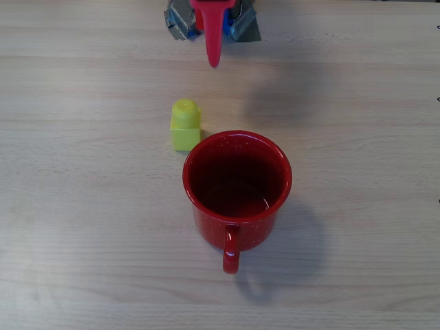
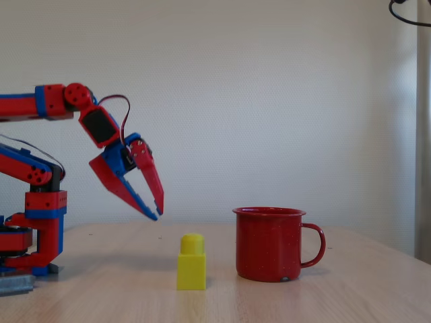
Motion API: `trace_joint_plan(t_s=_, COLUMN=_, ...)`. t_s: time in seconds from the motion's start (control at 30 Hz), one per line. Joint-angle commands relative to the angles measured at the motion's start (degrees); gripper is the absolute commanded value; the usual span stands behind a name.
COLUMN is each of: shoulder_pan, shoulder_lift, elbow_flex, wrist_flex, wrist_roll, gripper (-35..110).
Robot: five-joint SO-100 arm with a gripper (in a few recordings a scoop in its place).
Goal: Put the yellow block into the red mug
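Two things matter on the pale wooden surface [image 1: 82, 206]: the yellow block [image 1: 185, 126] and the red mug [image 1: 237, 185]; the block stands upright, stud on top, just beside the mug's rim on the side away from the handle in the overhead view, and in the fixed view it stands to the left of the mug [image 2: 269, 243] with a small gap between them; the mug is upright and nothing shows inside it. The pincer [image 2: 159, 210] hangs in the air above and to the left of the block [image 2: 192, 262] in the fixed view, tilted downward, its fingers slightly spread and nearly meeting at the tips, holding nothing; from overhead its red finger points toward the block from the top edge.

By my reading the step in hand is the approach, with the grasp not yet made; the next move calls for a wider spread, a descent over the block so a finger passes each side, and care on the mug side, where room is tight; a nudge of the mug or a toppled block seems the main risk.
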State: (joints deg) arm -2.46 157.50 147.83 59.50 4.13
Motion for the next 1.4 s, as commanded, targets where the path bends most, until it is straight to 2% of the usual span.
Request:
trace_joint_plan(t_s=0.0, shoulder_pan=0.2, shoulder_lift=-4.2, elbow_flex=-9.1, wrist_flex=1.8, wrist_roll=1.5, gripper=0)
trace_joint_plan(t_s=0.47, shoulder_pan=5.4, shoulder_lift=-25.0, elbow_flex=-30.5, wrist_flex=8.0, wrist_roll=-0.5, gripper=0)
trace_joint_plan(t_s=0.6, shoulder_pan=6.9, shoulder_lift=-32.2, elbow_flex=-38.1, wrist_flex=12.5, wrist_roll=-0.7, gripper=0)
trace_joint_plan(t_s=1.07, shoulder_pan=11.6, shoulder_lift=-44.3, elbow_flex=-45.4, wrist_flex=20.3, wrist_roll=-8.6, gripper=36)
trace_joint_plan(t_s=1.37, shoulder_pan=12.7, shoulder_lift=-49.3, elbow_flex=-45.3, wrist_flex=23.5, wrist_roll=-5.8, gripper=44)
